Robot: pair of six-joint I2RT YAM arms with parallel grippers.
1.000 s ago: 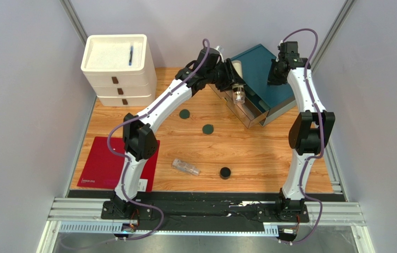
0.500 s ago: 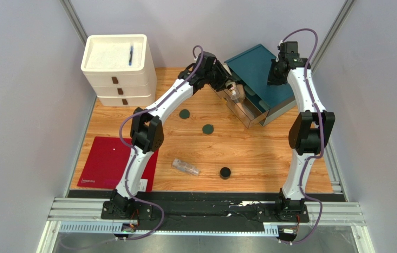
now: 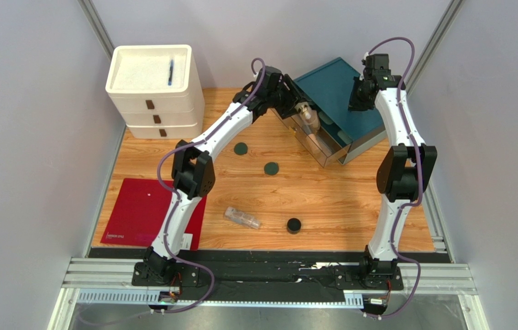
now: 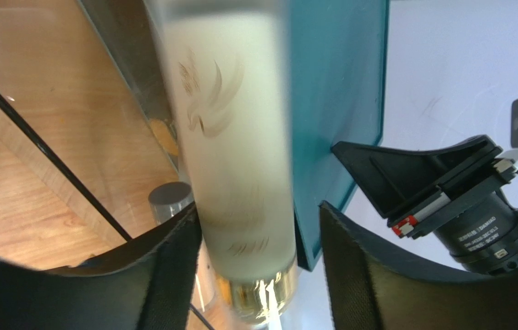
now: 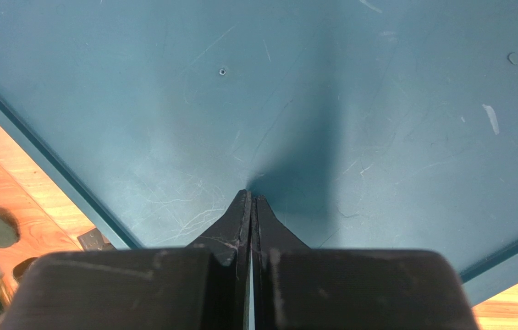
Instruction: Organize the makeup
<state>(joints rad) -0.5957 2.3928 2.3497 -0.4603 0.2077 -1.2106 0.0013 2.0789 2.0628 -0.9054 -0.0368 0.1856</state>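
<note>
Left gripper point(image 4: 260, 210), fingers spread, flanks a cream gold-necked bottle point(image 4: 234, 137) over the clear box point(image 3: 324, 155) beside its teal lid point(image 5: 310, 82). Right gripper point(image 5: 251, 199), fingers together, rests its tips on that lid. Two green discs point(image 3: 241, 148) point(image 3: 271, 168), a clear bottle point(image 3: 242, 218) and a black jar point(image 3: 294, 225) lie on the table point(image 3: 351, 206). A blue pen point(image 3: 171, 71) lies in the white tray point(image 3: 131, 72).

Bright, even light from above, soft shadows. Between the left fingers point(image 4: 165, 275) the cream bottle point(image 4: 231, 137) smears with blur. Ahead of the right fingers point(image 5: 231, 230), a dark shadow falls across the teal lid point(image 5: 392, 103).
</note>
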